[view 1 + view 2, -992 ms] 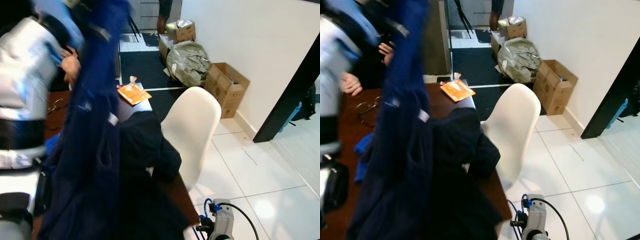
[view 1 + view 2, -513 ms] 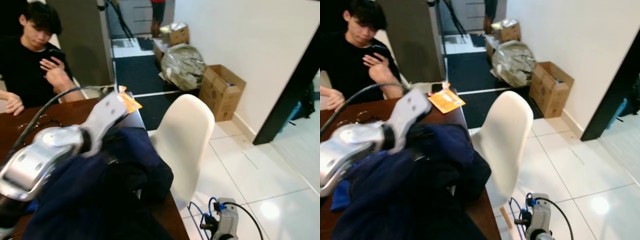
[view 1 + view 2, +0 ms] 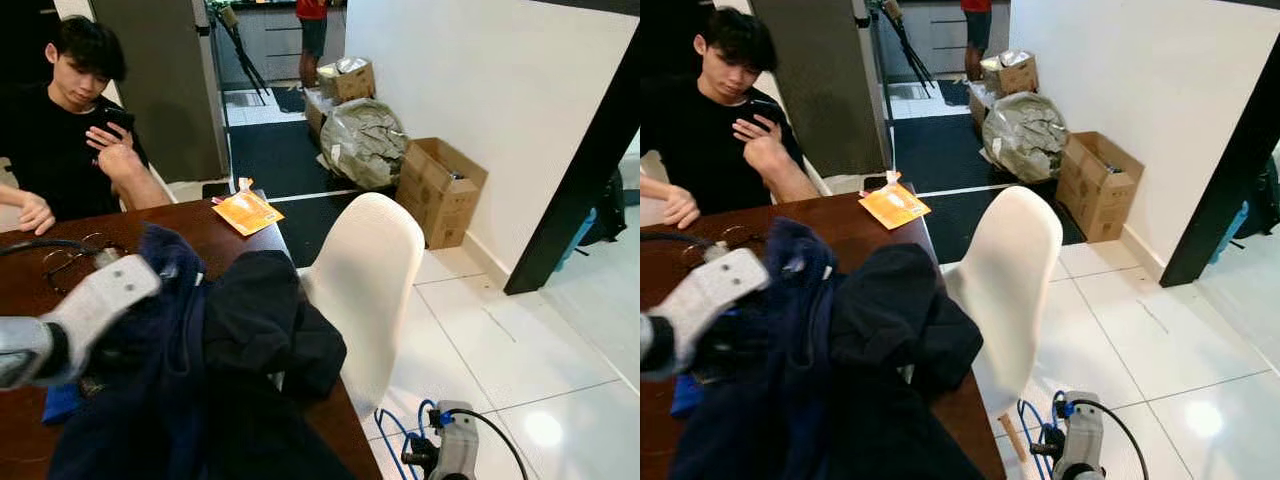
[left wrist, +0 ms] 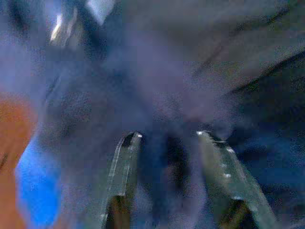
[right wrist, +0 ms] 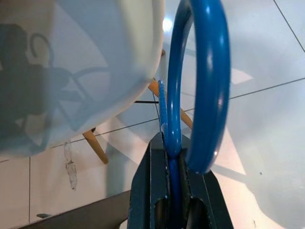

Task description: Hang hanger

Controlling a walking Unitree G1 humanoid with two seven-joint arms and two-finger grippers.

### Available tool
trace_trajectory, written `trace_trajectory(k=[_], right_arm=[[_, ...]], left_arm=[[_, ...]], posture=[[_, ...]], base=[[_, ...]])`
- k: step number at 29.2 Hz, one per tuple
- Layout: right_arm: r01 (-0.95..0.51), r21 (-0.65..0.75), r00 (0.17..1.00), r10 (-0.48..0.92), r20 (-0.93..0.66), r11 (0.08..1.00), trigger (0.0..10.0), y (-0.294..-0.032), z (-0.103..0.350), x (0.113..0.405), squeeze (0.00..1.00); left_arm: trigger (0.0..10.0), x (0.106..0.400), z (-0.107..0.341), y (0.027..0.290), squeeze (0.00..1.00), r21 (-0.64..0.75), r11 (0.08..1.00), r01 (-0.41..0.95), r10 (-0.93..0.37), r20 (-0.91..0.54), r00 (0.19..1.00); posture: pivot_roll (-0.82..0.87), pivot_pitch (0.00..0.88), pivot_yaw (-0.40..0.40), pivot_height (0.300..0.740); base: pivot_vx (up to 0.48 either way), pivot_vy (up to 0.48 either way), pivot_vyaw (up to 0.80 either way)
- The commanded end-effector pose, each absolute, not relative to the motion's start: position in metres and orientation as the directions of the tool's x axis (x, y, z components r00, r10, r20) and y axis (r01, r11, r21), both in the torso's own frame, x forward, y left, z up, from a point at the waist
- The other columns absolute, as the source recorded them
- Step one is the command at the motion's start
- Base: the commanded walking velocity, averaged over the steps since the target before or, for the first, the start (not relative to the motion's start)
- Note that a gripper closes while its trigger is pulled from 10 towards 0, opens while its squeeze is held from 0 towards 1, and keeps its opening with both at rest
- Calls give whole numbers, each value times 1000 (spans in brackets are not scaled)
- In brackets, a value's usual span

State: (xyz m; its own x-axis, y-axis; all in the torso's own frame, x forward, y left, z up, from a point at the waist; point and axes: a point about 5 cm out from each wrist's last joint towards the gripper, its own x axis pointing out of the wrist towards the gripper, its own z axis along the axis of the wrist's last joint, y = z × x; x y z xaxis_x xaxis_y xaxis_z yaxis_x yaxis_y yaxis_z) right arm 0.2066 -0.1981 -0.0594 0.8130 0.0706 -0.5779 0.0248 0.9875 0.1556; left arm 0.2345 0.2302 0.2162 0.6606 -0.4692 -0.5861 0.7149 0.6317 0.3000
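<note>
Room: white wall, glossy tiled floor.
You see a white chair beside a brown table.

The left arm, raised high with the navy garment hanging from it a second ago, is now down low over the brown table. The garment no longer hangs in the air; it lies heaped on the table against the black clothing. With the fabric lowered, the seated person and the orange packet are in open sight.
</note>
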Motion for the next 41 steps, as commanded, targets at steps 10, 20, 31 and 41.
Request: trace_trajectory(k=[10, 20, 31, 41], right_arm=[[40, 161, 811, 62, -582, 986, 10000, -199, -61, 205, 0], [40, 160, 811, 62, -582, 986, 10000, -200, -60, 206, 0], [49, 154, 816, 50, -576, 987, 10000, -199, -58, 209, 0], [56, 147, 818, 40, -574, 988, 10000, -199, -58, 209, 0]], left_arm=[[10000, 233, 289, 219, 0, 169, 722, 671, -685, 37, 727], [10000, 248, 227, 205, 0, 6, 948, 319, -319, 43, 947], [10000, 227, 141, 211, 0, -58, 990, 127, -136, -184, 973], [10000, 225, 141, 210, 0, -14, 997, 74, -75, -115, 991]], posture=[[84, 11, 4, 740], [94, 11, -5, 740], [97, 9, -2, 740], [99, 7, -4, 740]], base=[[0, 0, 0], [-457, 0, 0], [-480, 0, 0], [-177, 0, 0]])
